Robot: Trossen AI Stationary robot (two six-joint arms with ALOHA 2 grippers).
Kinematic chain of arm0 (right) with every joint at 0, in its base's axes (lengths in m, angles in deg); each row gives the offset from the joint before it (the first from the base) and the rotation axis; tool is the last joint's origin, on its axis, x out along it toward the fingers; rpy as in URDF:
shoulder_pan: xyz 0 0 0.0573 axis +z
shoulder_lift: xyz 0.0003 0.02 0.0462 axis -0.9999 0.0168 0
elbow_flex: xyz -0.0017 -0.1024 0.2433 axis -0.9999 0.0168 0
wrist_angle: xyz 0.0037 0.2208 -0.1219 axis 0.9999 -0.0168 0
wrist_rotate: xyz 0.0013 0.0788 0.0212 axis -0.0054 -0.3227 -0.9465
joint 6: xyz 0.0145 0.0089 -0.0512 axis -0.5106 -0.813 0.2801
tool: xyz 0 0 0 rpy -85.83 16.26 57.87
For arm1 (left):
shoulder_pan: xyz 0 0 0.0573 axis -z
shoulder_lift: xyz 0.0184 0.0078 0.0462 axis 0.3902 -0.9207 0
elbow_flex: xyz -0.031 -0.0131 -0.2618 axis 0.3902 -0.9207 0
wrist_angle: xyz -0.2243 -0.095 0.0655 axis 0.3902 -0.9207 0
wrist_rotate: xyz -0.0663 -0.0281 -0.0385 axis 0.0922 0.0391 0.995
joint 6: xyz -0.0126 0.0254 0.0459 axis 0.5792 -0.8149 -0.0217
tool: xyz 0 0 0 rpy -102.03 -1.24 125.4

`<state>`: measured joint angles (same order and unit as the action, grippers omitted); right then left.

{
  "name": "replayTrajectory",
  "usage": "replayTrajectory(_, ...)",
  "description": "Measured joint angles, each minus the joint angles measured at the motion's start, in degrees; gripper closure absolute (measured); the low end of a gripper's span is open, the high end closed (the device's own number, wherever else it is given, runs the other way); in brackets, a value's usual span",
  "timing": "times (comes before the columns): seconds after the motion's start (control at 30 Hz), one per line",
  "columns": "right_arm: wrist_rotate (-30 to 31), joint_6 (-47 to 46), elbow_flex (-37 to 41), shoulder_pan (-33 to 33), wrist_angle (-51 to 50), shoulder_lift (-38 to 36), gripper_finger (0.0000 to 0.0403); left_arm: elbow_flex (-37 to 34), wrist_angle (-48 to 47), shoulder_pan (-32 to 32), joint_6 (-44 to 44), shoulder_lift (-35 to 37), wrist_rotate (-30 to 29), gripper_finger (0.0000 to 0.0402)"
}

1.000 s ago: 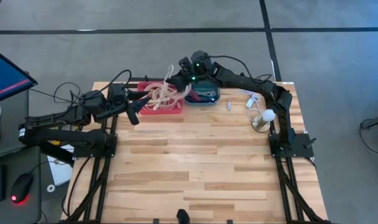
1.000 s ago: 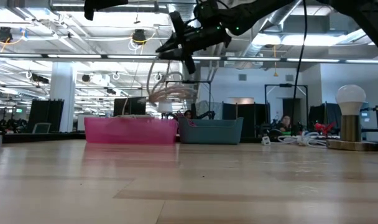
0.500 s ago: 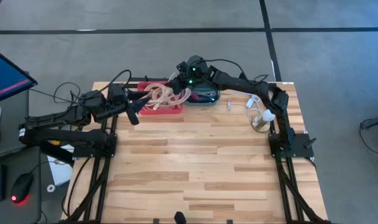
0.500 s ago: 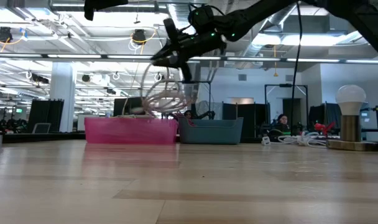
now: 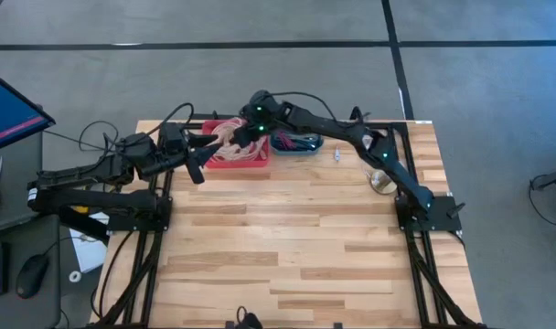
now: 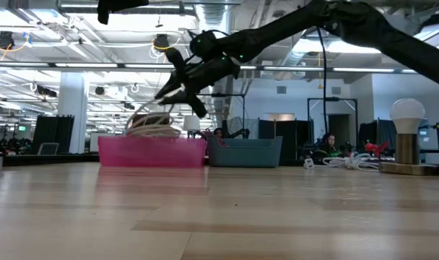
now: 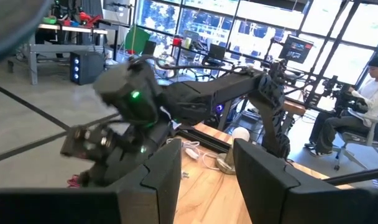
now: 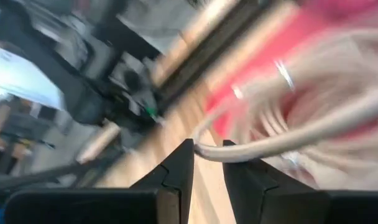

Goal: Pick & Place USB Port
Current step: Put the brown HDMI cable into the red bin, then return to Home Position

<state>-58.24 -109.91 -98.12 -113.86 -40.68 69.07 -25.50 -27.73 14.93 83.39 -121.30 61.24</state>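
Black jointed arms (image 5: 351, 132) — green indicator lights, black cables.

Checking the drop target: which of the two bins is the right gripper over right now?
The pink bin, the one nearer the left arm. The right gripper holds a pale cable above its cable pile; the teal bin beside it is passed.

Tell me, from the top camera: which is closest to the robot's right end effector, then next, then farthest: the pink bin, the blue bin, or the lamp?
From the right end effector:
1. Pink bin, right underneath it.
2. Blue bin, next bin toward the right.
3. Lamp, far off by the table's right edge.
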Motion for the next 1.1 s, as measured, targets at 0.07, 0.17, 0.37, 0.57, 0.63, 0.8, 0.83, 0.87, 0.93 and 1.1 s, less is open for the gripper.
replayTrajectory(0.07,0.33,1.94,-4.17,-0.01,-7.01,1.64,0.0326,0.0,-0.02,-0.01,-0.02,0.0,0.02,0.0257)
replayTrajectory(0.17,2.54,5.42,-10.19,-0.04,-14.33,3.06,0.0326,0.0,-0.04,-0.01,-0.01,0.0,0.02,0.0257)
replayTrajectory(0.37,4.37,9.18,-11.28,-0.41,-19.82,2.32,0.0326,0.0,-0.07,-0.01,-0.02,0.0,0.02,0.0257)
replayTrajectory(0.57,4.37,12.25,-12.04,-1.23,-27.05,1.56,0.0326,0.0,-0.46,0.0,-0.02,0.0,0.02,0.0257)
replayTrajectory(0.63,4.44,15.03,-11.98,-0.93,-27.97,0.93,0.0326,0.0,-0.48,0.0,-0.02,0.0,0.04,0.0257)
replayTrajectory(0.8,4.4,23.31,-11.98,1.39,-27.14,-3.87,0.0326,0.0,-0.52,-0.02,-0.02,0.0,0.04,0.0257)
replayTrajectory(0.83,4.43,25.38,-12.0,2.01,-27.0,-5.09,0.0326,0.0,-0.55,0.0,-0.02,0.0,0.04,0.0257)
replayTrajectory(0.87,4.63,27.09,-12.0,2.67,-27.06,-6.47,0.0326,0.0,-0.55,-0.02,-0.07,0.0,0.04,0.0257)
replayTrajectory(0.93,6.28,30.39,-12.0,4.15,-26.68,-8.79,0.0326,0.0,-0.57,-0.02,-0.09,0.0,0.04,0.0257)
replayTrajectory(1.1,9.3,34.7,-12.03,7.39,-24.28,-13.51,0.033,0.0,-0.62,-0.01,-0.22,0.0,0.04,0.0257)
